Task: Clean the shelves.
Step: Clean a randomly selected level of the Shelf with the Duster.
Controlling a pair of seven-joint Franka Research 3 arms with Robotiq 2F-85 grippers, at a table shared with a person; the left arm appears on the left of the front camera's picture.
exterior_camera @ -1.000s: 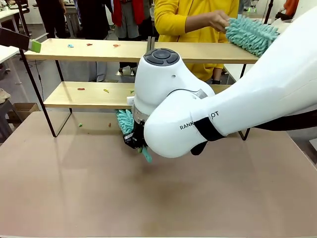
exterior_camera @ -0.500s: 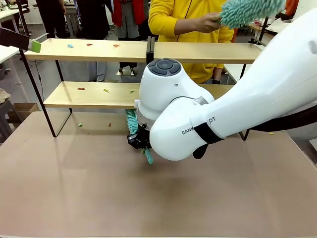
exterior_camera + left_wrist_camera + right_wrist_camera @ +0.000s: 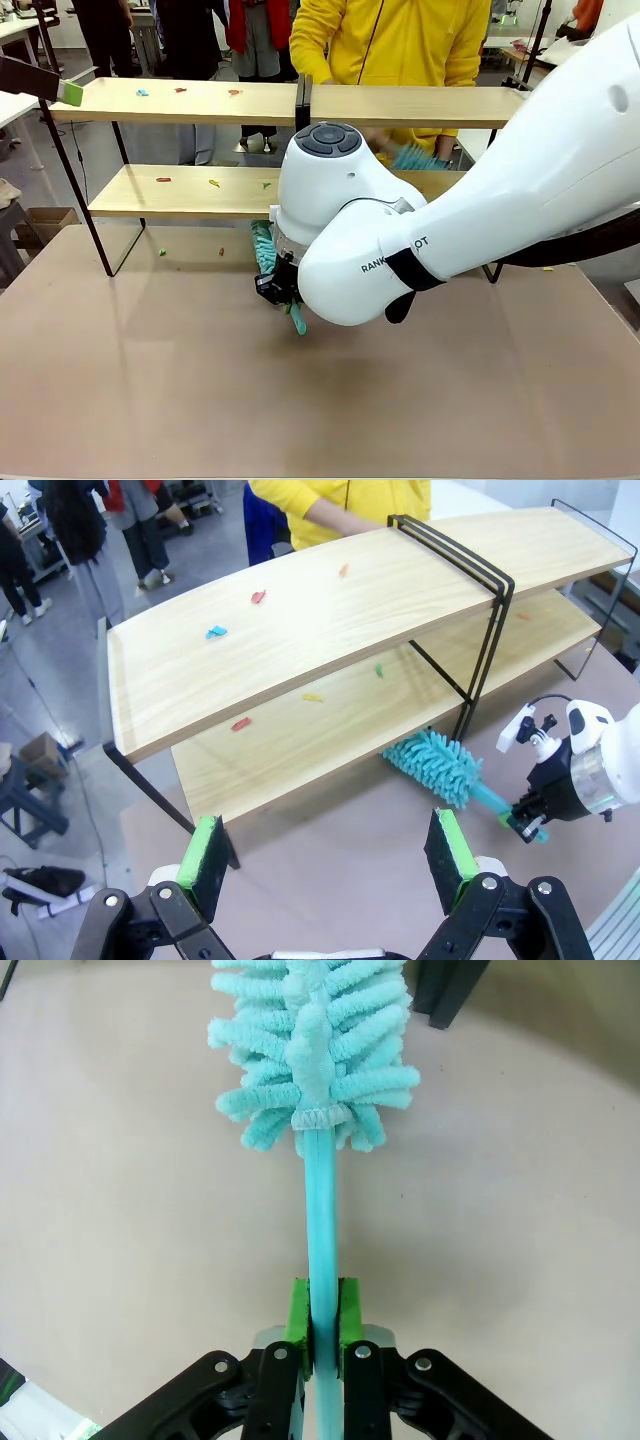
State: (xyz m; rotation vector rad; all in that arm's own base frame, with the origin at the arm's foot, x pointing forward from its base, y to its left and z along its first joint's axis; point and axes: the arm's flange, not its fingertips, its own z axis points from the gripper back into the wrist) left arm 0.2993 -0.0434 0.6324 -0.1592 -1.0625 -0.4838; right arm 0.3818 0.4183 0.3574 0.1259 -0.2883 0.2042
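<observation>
Jaws: right gripper (image 3: pixel 322 1305) clenched on the duster (image 3: pixel 310 1050) handle; left gripper (image 3: pixel 330 850) released. The shelves (image 3: pixel 180 100) stand along the tabletop (image 3: pixel 300 400) far edge, scraps (image 3: pixel 216 632) on both boards. Judged step: sweeping; next, raise the head onto the lower board.

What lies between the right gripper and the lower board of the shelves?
The teal duster: the right gripper clamps its handle, and its fluffy head stretches toward the shelves, as the left wrist view shows.

- The right gripper (image 3: pixel 322 1312) is clamping a teal duster (image 3: pixel 318 1060) by its handle.
- Its fluffy head is pointing far over the tabletop (image 3: pixel 110 1210).
- A black post (image 3: pixel 447 988) is standing far right.
</observation>
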